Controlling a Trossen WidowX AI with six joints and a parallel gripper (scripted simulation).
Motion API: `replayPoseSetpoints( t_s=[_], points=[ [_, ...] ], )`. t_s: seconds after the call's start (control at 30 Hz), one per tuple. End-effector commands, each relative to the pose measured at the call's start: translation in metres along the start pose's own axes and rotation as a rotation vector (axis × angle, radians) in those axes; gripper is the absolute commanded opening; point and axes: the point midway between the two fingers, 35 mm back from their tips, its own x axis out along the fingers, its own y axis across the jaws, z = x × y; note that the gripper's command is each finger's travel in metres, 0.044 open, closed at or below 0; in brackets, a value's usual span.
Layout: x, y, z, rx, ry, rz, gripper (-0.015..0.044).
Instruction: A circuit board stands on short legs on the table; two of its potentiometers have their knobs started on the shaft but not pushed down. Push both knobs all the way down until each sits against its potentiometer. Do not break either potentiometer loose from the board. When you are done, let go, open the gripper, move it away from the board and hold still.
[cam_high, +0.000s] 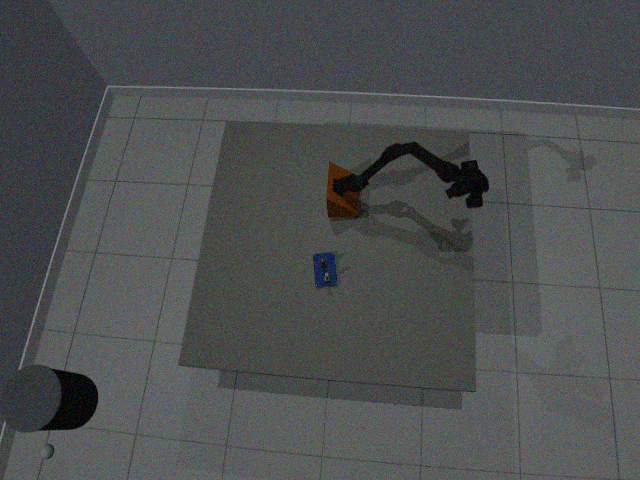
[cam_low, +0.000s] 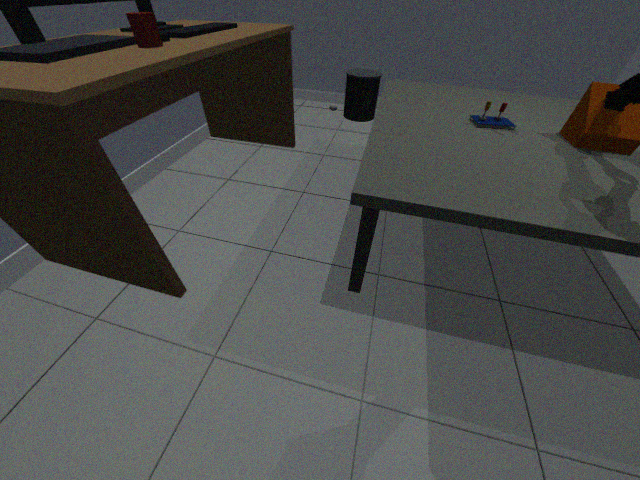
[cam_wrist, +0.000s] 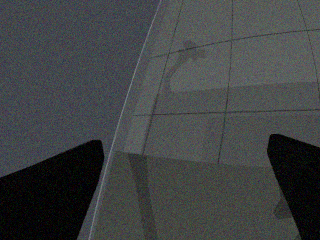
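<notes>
A blue circuit board (cam_high: 318, 279) (cam_low: 493, 123) stands on the table. A red knob (cam_high: 323, 261) (cam_low: 503, 107) and a yellow knob (cam_high: 326, 276) (cam_low: 488, 105) stand upright on it. In the exterior view both knobs sit high on their shafts, above the potentiometers; the gap is too small to judge exactly. My gripper (cam_wrist: 187, 147) is open, with nothing between its two dark fingers in the wrist view. In the top view it is high at the table's right edge, far from the board. The board is outside the wrist view.
The orange arm base (cam_high: 342, 208) (cam_low: 586, 126) stands on the table (cam_high: 258, 320) (cam_low: 429, 165), close to the board. The black arm (cam_high: 429, 157) reaches from it to the right. A wooden desk (cam_low: 217, 49) with a red cup (cam_low: 145, 31) and a dark bin (cam_high: 77, 400) (cam_low: 361, 98) stand away from the table.
</notes>
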Motion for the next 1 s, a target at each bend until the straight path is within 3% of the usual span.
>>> replayPoseSetpoints(
  t_s=[0.0, 0.47, 0.8, 0.97],
  points=[
    [0.0, -0.002, 0.0, 0.002, -0.001, -0.005, 0.0374],
    [-0.067, -0.165, -0.053, 0.113, -0.017, -0.421, 0.0006],
    [-0.11, -0.21, -0.073, 0.219, -0.036, -0.599, 0.0],
    [-0.154, -0.246, -0.104, 0.218, -0.009, -0.756, 0.0]
  ],
)
